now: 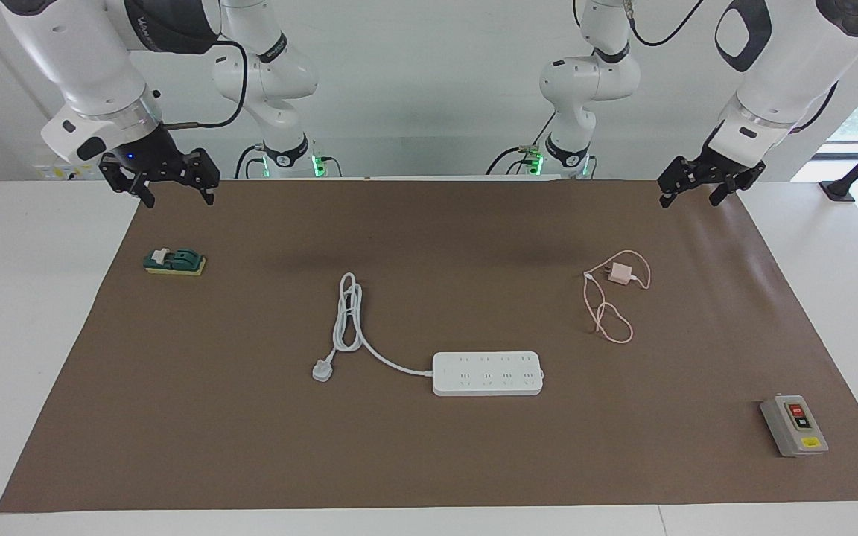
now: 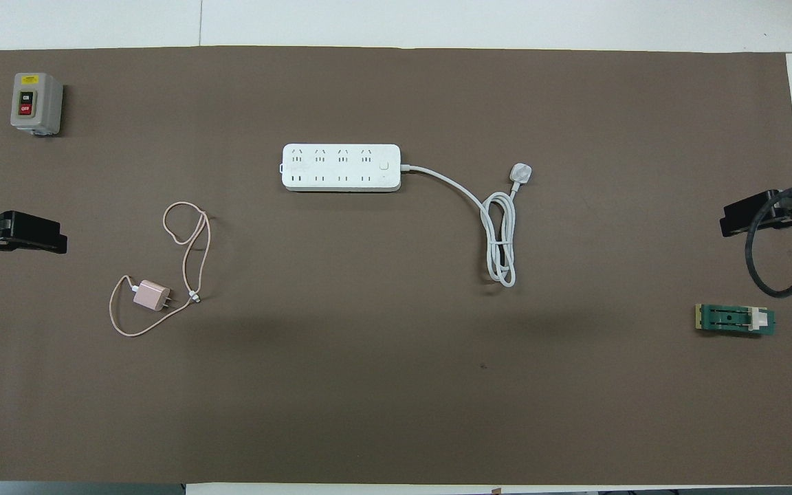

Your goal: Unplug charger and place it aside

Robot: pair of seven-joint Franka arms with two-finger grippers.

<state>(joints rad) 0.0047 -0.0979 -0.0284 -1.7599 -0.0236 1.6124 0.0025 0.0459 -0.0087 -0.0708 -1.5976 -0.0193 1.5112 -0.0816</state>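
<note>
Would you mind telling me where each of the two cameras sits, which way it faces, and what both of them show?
Facing view: high across the table, looking at the robots; both arms show in part, left gripper and right gripper raised over the mat's edge nearest the robots.
Overhead view: high above the robots' end, looking steeply down; only the two grippers show, at the side edges.
Shared: the charger lying unplugged apart from the power strip, the grey switch box, the green block.
</note>
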